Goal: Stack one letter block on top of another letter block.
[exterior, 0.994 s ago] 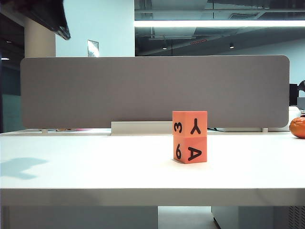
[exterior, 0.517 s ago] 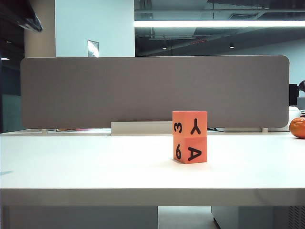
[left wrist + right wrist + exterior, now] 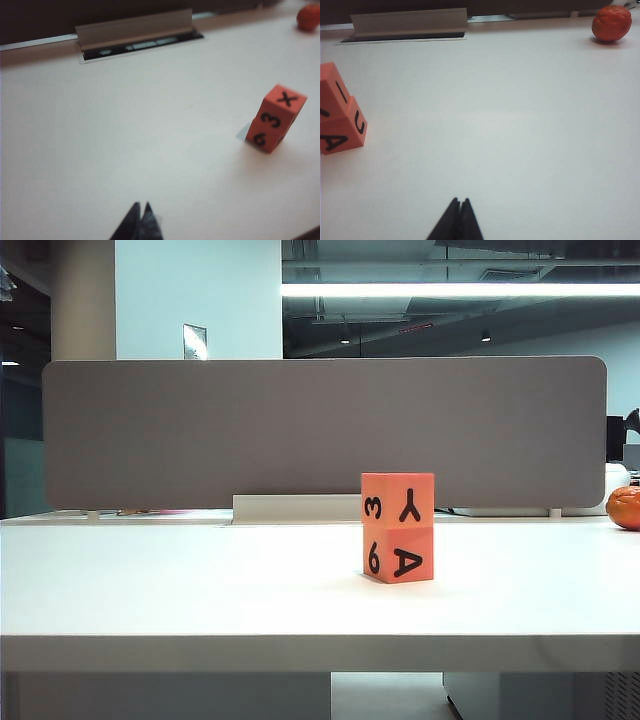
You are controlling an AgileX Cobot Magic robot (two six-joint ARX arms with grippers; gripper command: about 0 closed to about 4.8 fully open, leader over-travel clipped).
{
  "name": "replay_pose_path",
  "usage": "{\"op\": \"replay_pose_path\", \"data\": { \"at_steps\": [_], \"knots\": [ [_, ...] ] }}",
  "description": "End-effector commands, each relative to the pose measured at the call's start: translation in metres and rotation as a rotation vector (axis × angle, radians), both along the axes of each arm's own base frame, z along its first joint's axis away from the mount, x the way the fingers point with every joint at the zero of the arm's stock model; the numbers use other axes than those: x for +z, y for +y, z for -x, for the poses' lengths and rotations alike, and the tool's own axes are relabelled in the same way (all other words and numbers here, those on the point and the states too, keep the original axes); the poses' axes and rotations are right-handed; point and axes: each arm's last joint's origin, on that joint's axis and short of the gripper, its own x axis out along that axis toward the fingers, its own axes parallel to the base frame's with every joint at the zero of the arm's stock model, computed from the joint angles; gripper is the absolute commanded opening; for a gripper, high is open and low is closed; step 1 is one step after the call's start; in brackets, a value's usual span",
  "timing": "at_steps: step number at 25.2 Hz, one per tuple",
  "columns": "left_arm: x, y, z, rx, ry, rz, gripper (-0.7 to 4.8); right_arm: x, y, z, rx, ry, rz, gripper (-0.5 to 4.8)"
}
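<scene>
Gone from the exterior view since the earlier frames: the dark arm at upper left and its shadow. Exterior view: Y/3 block (image 3: 398, 501) sits squarely on A/6 block (image 3: 398, 555), on the white table (image 3: 180, 590); orange fruit (image 3: 625, 507) well to the stack's right. Stacking looks done; nothing evidently left. Left wrist view: left gripper (image 3: 140, 220), tips together, empty, well apart from the stack. Right wrist view: right gripper (image 3: 458, 218), tips together, empty, likewise clear. Containers: none visible.

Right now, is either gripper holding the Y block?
No; the Y block sits on the A block, while the left gripper and right gripper are shut, empty.
</scene>
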Motion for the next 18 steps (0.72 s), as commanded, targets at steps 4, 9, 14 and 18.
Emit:
{"op": "replay_pose_path", "data": {
  "at_steps": [4,9,14,18],
  "knots": [
    [-0.0118,0.0017,0.0050,0.014,-0.051,0.079,-0.06,-0.0005,-0.0001,-0.0003,-0.002,-0.005,0.002,0.00],
    [-0.0135,0.0019,0.0052,0.015,-0.035,0.073,-0.06,-0.0005,-0.0001,-0.0003,-0.002,-0.005,0.002,0.00],
    [-0.0134,0.0019,0.0053,0.014,-0.038,0.068,-0.06,-0.0005,-0.0001,-0.0003,-0.002,-0.005,0.002,0.00],
    [-0.0133,0.0025,0.0050,0.032,-0.049,0.041,-0.06,-0.0005,-0.0001,-0.0003,-0.002,-0.005,0.003,0.00]
  ]
}}
